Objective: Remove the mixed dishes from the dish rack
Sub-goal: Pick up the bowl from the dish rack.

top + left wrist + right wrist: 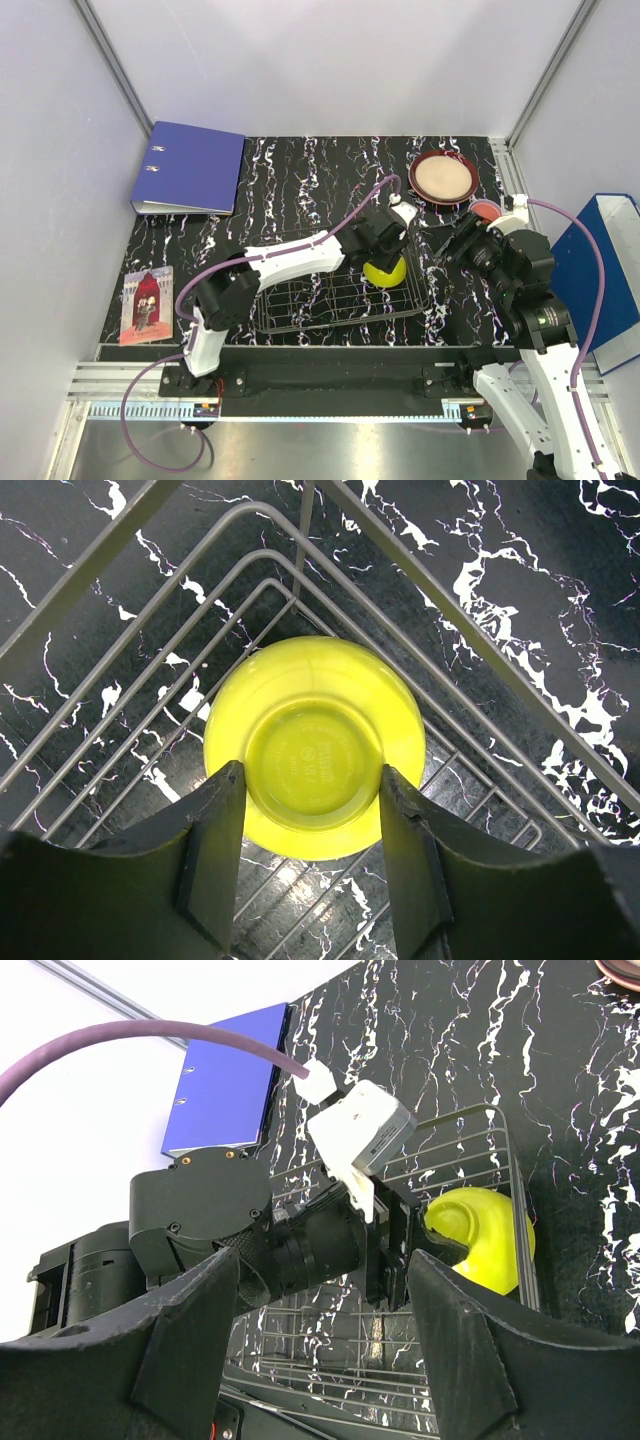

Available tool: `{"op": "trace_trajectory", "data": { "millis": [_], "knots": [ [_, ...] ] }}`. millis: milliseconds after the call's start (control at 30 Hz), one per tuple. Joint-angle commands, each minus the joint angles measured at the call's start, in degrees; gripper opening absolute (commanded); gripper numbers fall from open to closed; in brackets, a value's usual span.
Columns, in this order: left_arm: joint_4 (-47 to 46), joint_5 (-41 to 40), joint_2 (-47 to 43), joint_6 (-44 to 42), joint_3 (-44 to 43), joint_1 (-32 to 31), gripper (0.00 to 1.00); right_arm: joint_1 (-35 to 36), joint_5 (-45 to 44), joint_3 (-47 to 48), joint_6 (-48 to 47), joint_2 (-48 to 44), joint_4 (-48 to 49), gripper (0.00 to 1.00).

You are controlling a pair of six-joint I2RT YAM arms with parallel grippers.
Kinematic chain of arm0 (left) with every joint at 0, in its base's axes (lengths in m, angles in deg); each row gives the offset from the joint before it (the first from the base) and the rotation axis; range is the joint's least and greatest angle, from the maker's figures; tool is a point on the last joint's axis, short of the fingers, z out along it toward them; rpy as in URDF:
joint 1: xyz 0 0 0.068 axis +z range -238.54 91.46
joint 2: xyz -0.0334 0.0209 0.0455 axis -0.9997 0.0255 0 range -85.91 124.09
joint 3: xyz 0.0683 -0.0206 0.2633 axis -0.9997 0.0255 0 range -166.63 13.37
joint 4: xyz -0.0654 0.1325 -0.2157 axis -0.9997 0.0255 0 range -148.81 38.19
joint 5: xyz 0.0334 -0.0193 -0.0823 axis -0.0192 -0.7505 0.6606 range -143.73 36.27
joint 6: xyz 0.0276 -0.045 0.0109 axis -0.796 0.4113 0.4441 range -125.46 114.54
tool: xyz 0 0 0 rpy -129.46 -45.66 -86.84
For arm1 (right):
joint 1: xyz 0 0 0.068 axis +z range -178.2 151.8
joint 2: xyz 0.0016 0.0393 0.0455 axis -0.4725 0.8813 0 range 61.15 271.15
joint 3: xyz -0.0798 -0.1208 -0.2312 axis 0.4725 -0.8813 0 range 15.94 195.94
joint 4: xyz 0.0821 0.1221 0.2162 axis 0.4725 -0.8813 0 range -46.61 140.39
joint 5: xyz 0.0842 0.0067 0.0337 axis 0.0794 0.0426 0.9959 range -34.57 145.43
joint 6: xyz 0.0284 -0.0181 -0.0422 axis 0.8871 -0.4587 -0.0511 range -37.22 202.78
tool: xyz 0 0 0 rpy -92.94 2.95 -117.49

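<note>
The yellow-green bowl [386,272] lies base-up in the right corner of the wire dish rack [300,310]. My left gripper [388,250] is over it. In the left wrist view its fingers [215,850] press on either side of the foot ring of the bowl [315,745]. The bowl still rests on the rack [130,630]. My right gripper [455,245] hovers open and empty just right of the rack, facing the bowl [490,1235]. The dark-red-rimmed plate [442,177] and the small pink cup [484,211] stand on the table at the back right. The cream-pink plate lies on the dark-red-rimmed one, and the lavender cup's rim shows around the pink cup.
The blue binder [190,167] lies at the back left. A picture card [147,305] lies at the left front edge of the table. A blue box [610,270] stands beyond the table's right edge. White walls enclose the table on three sides.
</note>
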Motion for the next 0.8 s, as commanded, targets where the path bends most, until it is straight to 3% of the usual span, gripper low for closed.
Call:
{"op": "trace_trajectory", "data": {
  "millis": [0, 767],
  "knots": [
    [0.46, -0.61, -3.31, 0.35, 1.44, -0.46, 0.0, 0.36, -1.48, 0.98, -0.89, -0.38, 0.14, 0.76],
    [-0.14, -0.88, -15.96, 2.62, 3.71, 0.76, 0.0, 0.45, -3.94, 5.28, -3.0, -1.26, -2.67, 0.77]
  ]
}}
